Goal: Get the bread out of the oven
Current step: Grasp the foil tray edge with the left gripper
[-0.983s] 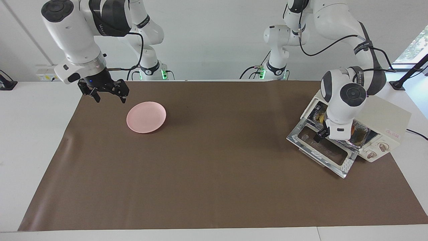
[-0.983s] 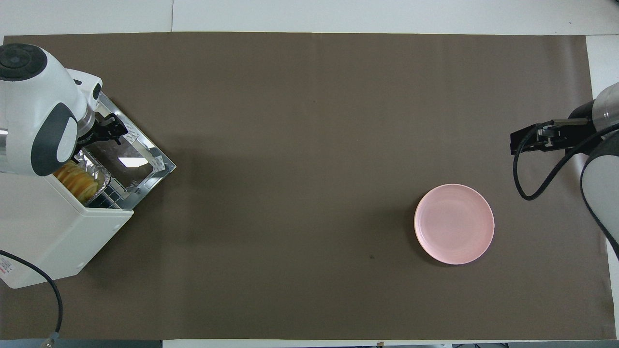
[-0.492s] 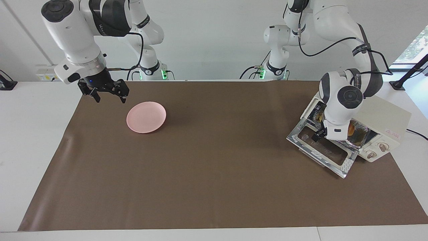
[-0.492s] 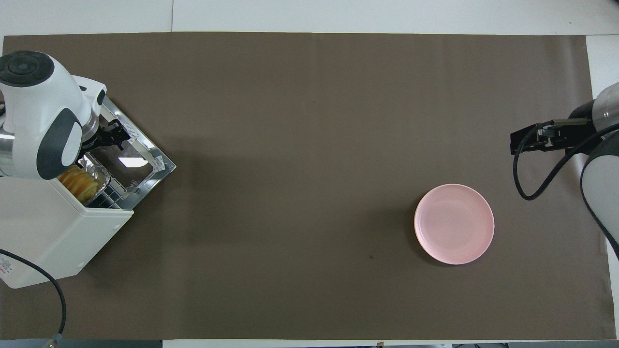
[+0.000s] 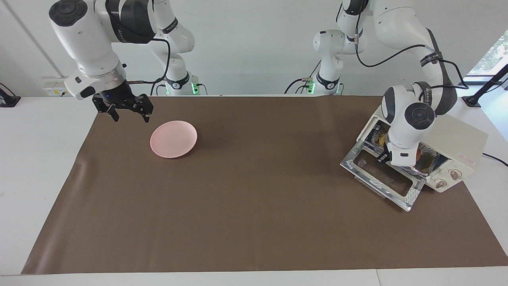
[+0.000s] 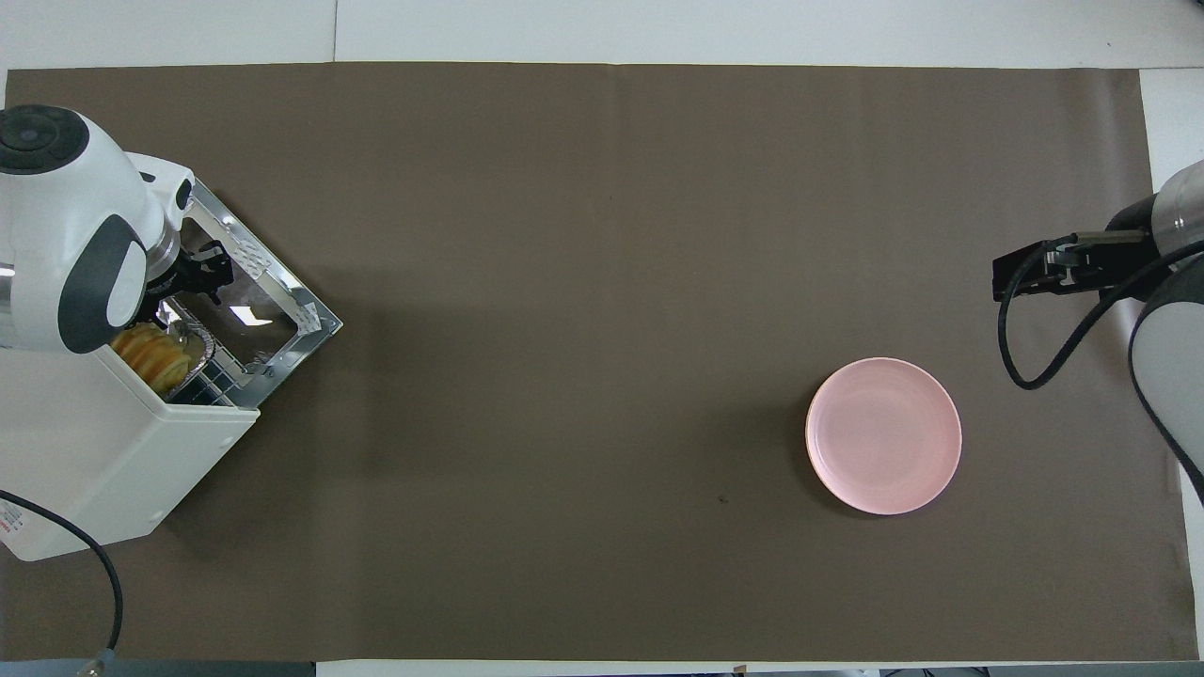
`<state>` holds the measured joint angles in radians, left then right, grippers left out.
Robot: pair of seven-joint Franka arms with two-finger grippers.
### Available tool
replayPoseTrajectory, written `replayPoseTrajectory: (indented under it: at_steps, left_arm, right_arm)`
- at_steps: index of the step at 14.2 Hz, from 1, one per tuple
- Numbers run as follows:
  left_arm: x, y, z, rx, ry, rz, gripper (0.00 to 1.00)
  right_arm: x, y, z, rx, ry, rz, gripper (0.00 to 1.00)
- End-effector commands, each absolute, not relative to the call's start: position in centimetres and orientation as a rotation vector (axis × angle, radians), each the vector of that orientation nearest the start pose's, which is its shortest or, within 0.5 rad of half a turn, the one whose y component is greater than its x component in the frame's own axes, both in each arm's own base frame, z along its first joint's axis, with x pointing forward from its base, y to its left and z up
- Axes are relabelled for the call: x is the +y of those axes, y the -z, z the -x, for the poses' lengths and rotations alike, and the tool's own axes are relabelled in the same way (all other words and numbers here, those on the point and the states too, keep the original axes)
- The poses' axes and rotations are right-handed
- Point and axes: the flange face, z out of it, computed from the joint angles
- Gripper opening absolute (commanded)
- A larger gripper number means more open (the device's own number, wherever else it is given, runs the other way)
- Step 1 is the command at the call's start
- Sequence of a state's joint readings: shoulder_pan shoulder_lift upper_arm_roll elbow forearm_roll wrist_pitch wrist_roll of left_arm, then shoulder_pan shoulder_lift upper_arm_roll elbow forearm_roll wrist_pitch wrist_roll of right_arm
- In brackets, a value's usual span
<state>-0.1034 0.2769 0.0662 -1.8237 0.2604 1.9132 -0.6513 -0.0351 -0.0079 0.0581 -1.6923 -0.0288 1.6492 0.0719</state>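
Bread [image 6: 150, 351] lies in the open oven [image 6: 113, 461], beside left claw [image 6: 202, 277]

The white table [image 5: 39, 159] carries a large brown mat [image 5: 254, 198] that covers most of its top. On the mat stands the oven [image 6: 103, 470], at the left arm's end, its door folded down. A pink plate [image 6: 883, 435] lies well apart from the oven, toward the right arm's end.

A brown mat [image 5: 254, 190] covers a white table [image 5: 35, 159] before a white wall [image 5: 254, 47].
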Motion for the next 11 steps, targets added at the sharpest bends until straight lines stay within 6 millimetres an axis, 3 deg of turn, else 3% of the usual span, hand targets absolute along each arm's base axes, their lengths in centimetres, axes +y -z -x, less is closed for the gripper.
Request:
replayPoseTrajectory:
  at_steps: [1,3,4,5,9,11]
  left_arm:
    - [-0.1,-37.5,-59.6,-0.669,-0.089,2.755,0.45]
    - [-0.1,-37.5,-59.6,-0.665,-0.090,2.756,0.23]
    - [-0.1,-37.6,-59.6,-0.666,-0.090,2.756,0.05]
    - [-0.2,-37.7,-59.7,-0.665,-0.089,2.756,0.00]
    - [-1.8,-39.2,-61.1,-0.633,-0.046,2.772,0.00]
    - [-3.7,-40.5,-62.3,-0.612,-0.014,2.794,0.00]
  right_arm:
    - [0.7,-57.8,-55.0,0.044,-0.061,3.191,1.00]
    - [0.7,-57.8,-55.0,0.042,-0.061,3.191,1.00]
    - [0.7,-57.8,-55.0,0.042,-0.061,3.191,1.00]
    - [0.7,-57.8,-55.0,0.044,-0.061,3.191,1.00]
    - [0.7,-57.8,-55.0,0.044,-0.061,3.191,1.00]
    - [0.7,-57.8,-55.0,0.044,-0.061,3.191,1.00]
